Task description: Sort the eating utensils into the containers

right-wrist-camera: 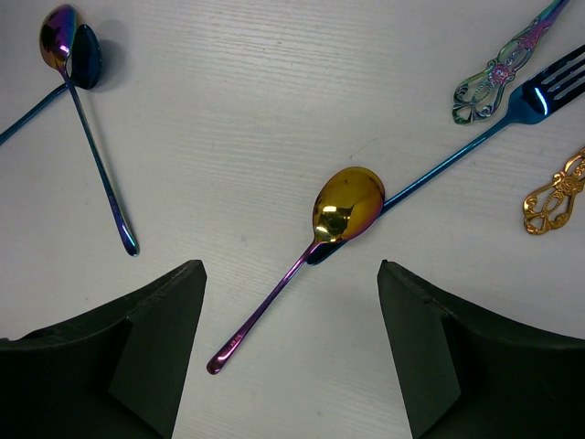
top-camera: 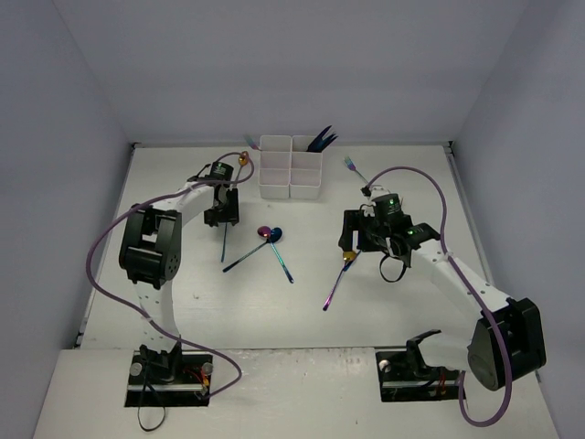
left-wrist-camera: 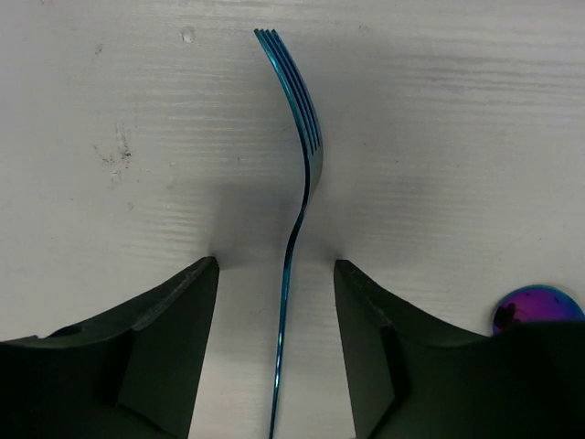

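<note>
Table (top-camera: 183, 302): white, with fine grain lines running across it in both wrist views
Specks (left-wrist-camera: 117, 155): small dark cluster on the table surface, with a small round spot (left-wrist-camera: 188, 35) near it
Walls (top-camera: 302, 64): plain pale lavender-grey, enclosing the table at back, left and right
Front ledge (top-camera: 302, 384): paler strip along the near edge

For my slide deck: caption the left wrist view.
Open left gripper straddles the handle of a blue fork on the white table.

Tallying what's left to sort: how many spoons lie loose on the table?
4 for sure: an iridescent spoon and a dark blue spoon crossed at centre, a gold-bowled spoon right of them, and another left of the container. A rainbow ornate handle and a gold ornate handle may be more.
</note>
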Robot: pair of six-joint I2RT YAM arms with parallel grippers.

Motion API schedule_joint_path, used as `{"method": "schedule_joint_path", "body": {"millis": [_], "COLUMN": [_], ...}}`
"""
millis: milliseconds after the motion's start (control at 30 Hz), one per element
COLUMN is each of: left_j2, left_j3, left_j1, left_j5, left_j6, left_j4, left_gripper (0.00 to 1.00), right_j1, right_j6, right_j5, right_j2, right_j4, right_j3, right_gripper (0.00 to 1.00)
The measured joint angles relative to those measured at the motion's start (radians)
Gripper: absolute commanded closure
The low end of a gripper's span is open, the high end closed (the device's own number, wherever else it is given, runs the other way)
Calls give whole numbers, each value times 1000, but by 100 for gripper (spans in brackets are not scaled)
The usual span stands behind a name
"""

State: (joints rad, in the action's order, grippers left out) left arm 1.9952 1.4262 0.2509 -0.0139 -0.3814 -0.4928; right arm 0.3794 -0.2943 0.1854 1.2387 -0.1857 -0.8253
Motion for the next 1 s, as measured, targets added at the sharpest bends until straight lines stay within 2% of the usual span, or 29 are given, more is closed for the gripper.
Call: {"method": "schedule_joint_path", "body": {"millis": [133,233,300,500,633,833,1000], "left_j2": [15,19,18,-22,-147,-352,-342], "left_j3": [18,23,23,-1,-35,-38,12], "left_j1": [0,0,0,0,0,2,6], "left_j5": [10,14,15,31,66,124,133], "left_j6": [0,-1,-1,5,8,-2,-45], "left_j4": [1,2,2,13,61,324,537], "left_gripper": [74,95,100,100,100,100,100], "right_j1": [0,0,0,0,-1,-13,-19], "right_j6": [1,3,4,7,7,7,7], "right_j5": [-6,-13,-17,-36,-57,-80,-106], "right_j2": [-1,-1,-2,-9,-12,-32,-63], "right_j4": [-4,-7,-7,-13,-17,-26,-29], "right_j3": [0,0,0,0,0,0,0], "right_gripper": [25,24,23,15,13,11,4]}}
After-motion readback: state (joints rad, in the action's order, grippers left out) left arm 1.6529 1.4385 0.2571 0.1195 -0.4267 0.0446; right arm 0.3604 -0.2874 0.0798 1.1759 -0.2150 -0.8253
